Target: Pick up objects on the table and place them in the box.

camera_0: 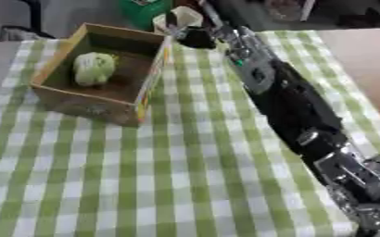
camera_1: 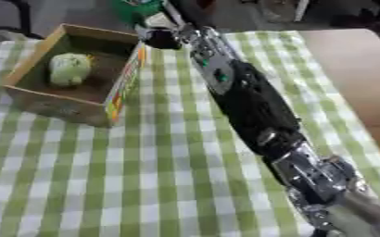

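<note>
An open cardboard box stands at the far left of the green checked cloth. A pale green, rounded object lies inside it. My right arm stretches from the lower right corner up to the table's far edge. There my right hand is in the air, in front of a cream bin on the floor beyond, just past the box's far right corner. A dark finger passes in front of the bin, and the rest of the hand is clear of it. The bin's lower part is hidden by the hand. My left hand shows in neither view.
A green container stands beyond the table's far edge, behind the bin. Bare brown tabletop runs along the right of the checked cloth. My forearm lies diagonally across the cloth's right half.
</note>
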Controlling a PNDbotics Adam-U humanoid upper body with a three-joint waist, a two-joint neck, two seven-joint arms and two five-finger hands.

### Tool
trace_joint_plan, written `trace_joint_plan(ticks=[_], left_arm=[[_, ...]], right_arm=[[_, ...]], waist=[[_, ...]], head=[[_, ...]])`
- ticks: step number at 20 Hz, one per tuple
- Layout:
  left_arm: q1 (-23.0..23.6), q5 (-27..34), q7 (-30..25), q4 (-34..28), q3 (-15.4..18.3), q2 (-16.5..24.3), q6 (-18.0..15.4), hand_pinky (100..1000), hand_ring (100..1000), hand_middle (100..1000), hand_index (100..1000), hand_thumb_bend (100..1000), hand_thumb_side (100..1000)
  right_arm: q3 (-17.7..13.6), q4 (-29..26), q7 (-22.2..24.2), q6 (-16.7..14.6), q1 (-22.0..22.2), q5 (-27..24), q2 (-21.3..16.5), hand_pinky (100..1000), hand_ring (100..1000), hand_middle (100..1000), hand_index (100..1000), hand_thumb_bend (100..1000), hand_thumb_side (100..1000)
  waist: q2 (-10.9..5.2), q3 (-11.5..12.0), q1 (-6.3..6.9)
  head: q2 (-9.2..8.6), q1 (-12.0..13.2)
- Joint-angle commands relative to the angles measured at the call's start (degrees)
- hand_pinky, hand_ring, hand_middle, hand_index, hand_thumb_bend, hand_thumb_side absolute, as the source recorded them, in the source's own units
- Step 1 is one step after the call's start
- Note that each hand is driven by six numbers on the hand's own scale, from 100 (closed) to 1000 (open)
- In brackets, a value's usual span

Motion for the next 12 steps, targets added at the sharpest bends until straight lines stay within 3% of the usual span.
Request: trace_joint_plan(ticks=[1, 6, 12], left_arm=[[-0.3, -0.5, 0.7, -0.4, 1.0, 1.6, -0.1, 470, 711, 636, 529, 204, 398], [0.1, -0.9, 1.3, -0.2, 1.7, 1.8, -0.1, 471, 716, 641, 529, 203, 402], [0.8, -1.2, 1.8, 0.0, 2.1, 1.7, 0.0, 472, 728, 664, 530, 202, 409]], right_arm=[[-1.3, -8.7, -0.4, 0.9, 3.6, -10.6, -6.7, 737, 819, 776, 827, 100, 285], [-6.5, -15.9, -2.9, 3.3, 13.1, -18.5, -10.5, 723, 802, 750, 806, 100, 314], [-8.7, -19.1, -4.9, 4.3, 18.1, -20.8, -10.5, 718, 796, 742, 796, 100, 318]], waist=[[-0.68, -0.4, 0.15], [-0.33, -1.6, 0.27], [-0.21, -2.6, 0.41]], head=[[-0.76, 0.9], [-0.39, 2.6], [0.47, 4.4]])
